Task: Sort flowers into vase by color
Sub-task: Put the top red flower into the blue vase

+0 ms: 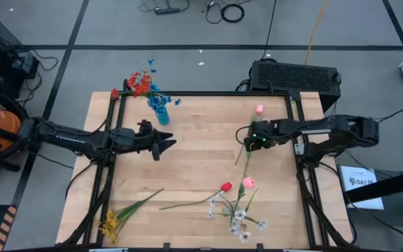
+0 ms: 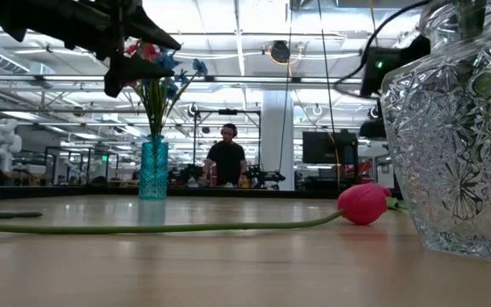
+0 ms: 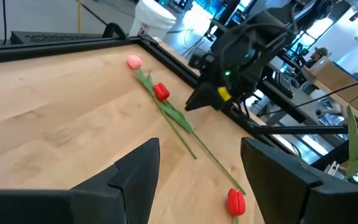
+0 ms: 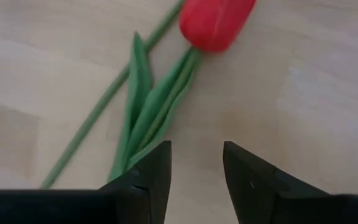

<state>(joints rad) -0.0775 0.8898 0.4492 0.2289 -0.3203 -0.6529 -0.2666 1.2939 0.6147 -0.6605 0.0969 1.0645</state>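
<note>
A teal cup stands upright near the table's far edge and holds blue and red flowers. My right gripper hovers open, pointing down, just short of a red tulip bud with green leaves. That tulip lies flat beside a pink tulip. My left gripper is open above the table's middle, near the cup. A grey block does not show.
Near the front edge lie a red tulip and yellow sprigs. A clear cut-glass vase holding a pink tulip and white blossoms stands close to the low camera. A person stands far behind the table.
</note>
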